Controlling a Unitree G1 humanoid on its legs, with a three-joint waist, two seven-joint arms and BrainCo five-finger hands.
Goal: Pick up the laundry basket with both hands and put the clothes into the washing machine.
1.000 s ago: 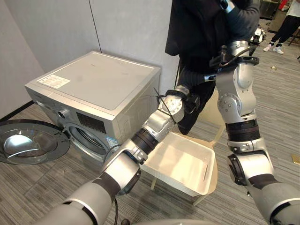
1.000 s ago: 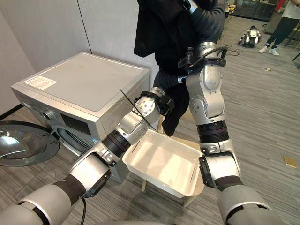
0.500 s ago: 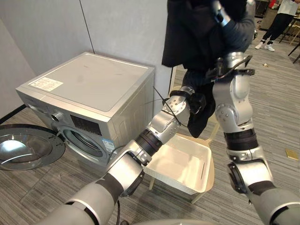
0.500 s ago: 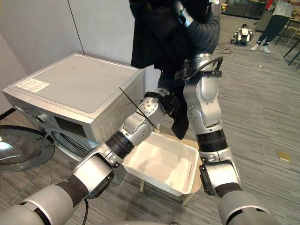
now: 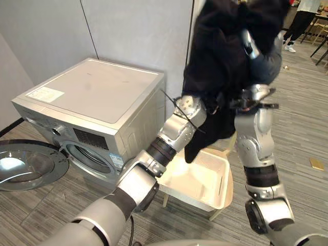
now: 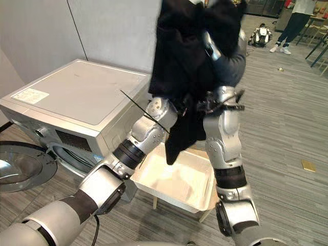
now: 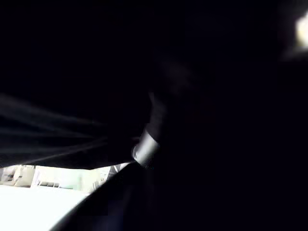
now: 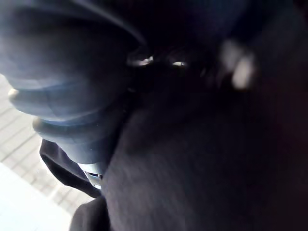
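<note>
Looking down from the head camera: the black garment [image 5: 220,56] hangs high in the upper right of the frame, draped over both arms, its tail dangling above the white basket [image 5: 224,177]. The washer [image 5: 97,97] sits at left with its door [image 5: 31,166] open, well apart from the cloth. Left hand [image 5: 210,105] and right hand [image 5: 249,45] are both buried in the folds.

Left wrist view: dark cloth all round, grip unreadable. Right wrist view: same story, can't tell what it holds.

Soft, light, floppy stuff, I'd say. Bunch it mid-body so no trailing sleeve snags the door rim.
</note>
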